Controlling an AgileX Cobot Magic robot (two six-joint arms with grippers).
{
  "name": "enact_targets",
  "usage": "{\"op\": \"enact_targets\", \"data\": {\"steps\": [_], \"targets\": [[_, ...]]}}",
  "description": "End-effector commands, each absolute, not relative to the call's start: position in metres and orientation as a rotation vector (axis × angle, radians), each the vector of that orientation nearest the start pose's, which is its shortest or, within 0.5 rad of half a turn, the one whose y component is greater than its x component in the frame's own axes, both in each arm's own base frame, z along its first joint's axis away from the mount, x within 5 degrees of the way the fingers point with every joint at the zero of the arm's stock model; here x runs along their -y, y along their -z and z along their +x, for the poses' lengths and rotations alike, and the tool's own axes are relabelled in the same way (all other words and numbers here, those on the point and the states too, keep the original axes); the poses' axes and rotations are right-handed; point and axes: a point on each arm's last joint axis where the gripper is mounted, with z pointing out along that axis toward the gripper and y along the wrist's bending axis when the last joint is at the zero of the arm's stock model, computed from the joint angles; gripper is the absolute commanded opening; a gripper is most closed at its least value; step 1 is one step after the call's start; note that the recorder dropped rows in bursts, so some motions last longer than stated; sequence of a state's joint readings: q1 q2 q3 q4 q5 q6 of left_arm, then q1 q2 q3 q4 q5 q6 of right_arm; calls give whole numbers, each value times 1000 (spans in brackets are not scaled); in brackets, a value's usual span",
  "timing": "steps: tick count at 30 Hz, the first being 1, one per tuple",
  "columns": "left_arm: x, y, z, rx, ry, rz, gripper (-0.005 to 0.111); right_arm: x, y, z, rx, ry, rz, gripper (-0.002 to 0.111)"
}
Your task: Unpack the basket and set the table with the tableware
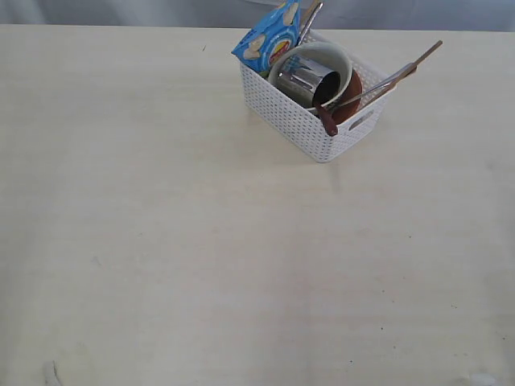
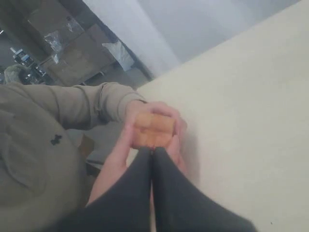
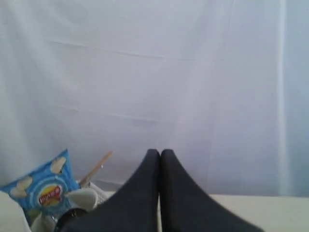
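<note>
The white basket (image 1: pixel 296 121) stands at the far side of the table (image 1: pixel 201 257), right of the middle. In it lie a cream bowl (image 1: pixel 323 51), a shiny steel cup (image 1: pixel 308 80) inside the bowl, and a small brown plate (image 1: pixel 352 95). A red-brown wooden spoon (image 1: pixel 327 122) leans over the rim, and a steel handle (image 1: pixel 311 19) sticks up at the back. Neither gripper shows in the exterior view. My left gripper (image 2: pixel 153 149) is shut and empty near the table edge. My right gripper (image 3: pixel 160 152) is shut and empty, with the basket (image 3: pixel 98 192) off to one side below it.
A blue snack packet (image 1: pixel 269 40) stands in the basket's far corner, seen also as the packet (image 3: pixel 44 193) in the right wrist view. A person's hands (image 2: pixel 166 145) hold an orange-brown block (image 2: pixel 153 130) just beyond my left fingertips. A white curtain (image 3: pixel 154 72) hangs behind the table.
</note>
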State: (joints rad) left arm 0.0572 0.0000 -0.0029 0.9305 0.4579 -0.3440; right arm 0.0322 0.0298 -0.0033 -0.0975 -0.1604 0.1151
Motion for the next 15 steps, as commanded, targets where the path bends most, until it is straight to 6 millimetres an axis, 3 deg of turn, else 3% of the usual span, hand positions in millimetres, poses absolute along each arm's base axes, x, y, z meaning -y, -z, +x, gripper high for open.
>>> {"op": "enact_targets", "data": {"steps": [1, 8, 12, 15], "targets": [[-35, -188, 47, -1814, -743, 154, 0, -4, -241, 52, -1182, -183, 50, 0], [-35, -188, 47, -1814, -743, 154, 0, 11, -263, 38, -834, -473, 342, 0], [-35, -188, 47, -1814, -743, 154, 0, 12, -282, 46, -893, -448, 365, 0], [-35, -188, 47, -1814, -743, 154, 0, 10, -303, 64, -993, -398, 346, 0]]}}
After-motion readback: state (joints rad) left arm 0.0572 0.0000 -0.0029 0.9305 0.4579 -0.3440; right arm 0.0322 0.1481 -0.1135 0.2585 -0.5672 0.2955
